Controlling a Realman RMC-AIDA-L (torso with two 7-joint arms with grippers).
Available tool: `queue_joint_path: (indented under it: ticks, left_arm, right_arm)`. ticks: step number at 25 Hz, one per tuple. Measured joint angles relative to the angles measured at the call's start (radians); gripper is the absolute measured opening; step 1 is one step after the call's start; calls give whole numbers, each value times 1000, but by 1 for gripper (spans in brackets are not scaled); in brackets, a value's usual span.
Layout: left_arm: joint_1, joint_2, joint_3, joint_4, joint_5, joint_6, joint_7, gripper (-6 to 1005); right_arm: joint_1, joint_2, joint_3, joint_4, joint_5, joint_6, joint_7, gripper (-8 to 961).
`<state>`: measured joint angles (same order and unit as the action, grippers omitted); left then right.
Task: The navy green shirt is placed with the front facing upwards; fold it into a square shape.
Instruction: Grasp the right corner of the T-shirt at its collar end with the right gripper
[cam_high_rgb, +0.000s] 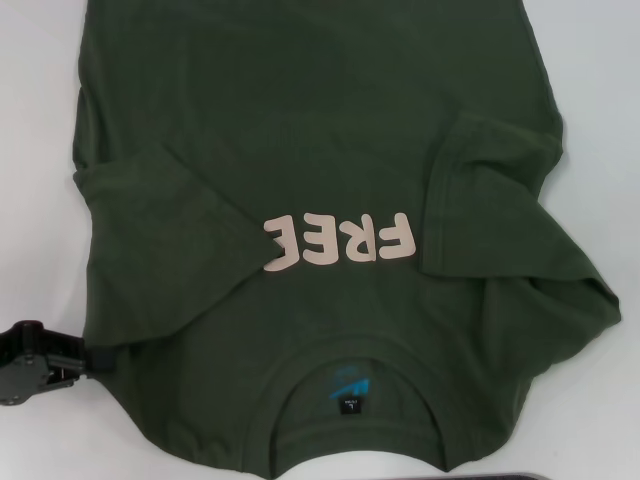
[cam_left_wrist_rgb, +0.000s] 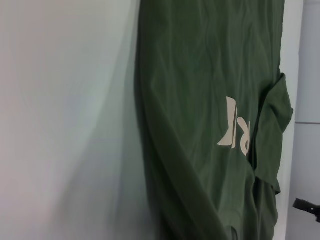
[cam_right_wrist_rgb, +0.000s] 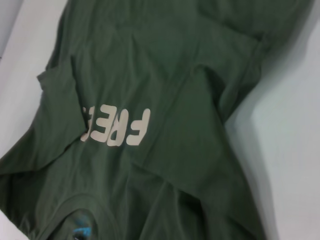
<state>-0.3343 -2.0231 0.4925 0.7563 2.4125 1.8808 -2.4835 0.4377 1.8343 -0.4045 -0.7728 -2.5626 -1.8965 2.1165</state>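
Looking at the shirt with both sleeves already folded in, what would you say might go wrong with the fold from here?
1. On the navy green shirt, the sleeve on the robot's right lies crooked and may slip open.
2. The wrinkled shoulder could carry creases into the final square.
3. The left hand sits at the shirt's edge; pulling there might drag the whole shirt. The right hand is not visible.

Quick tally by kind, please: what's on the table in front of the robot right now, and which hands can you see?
Shirts: 1, the navy green shirt, both sleeves folded in over the front.
Hands: 1, the left hand at the shirt's edge.
Total: 2.
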Motion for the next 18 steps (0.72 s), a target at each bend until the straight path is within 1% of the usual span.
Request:
queue_joint_path:
  ticks: [4, 7, 11, 18]
  left_arm:
    - [-6, -2, 0, 0, 0, 8, 5, 45]
    - [-10, -2, -1, 0, 0, 10, 6, 45]
    - [-14, -1, -2, 0, 0, 10, 8, 46]
    - [-16, 1, -2, 2, 2, 11, 9, 47]
  right_arm:
    - [4, 28, -2, 4, -24, 9, 14, 840]
    - [7, 42, -5, 6, -44, 15, 25, 840]
    - [5, 48, 2, 18, -49, 27, 48, 840]
    - [-1, 48, -2, 46, -51, 53, 70, 841]
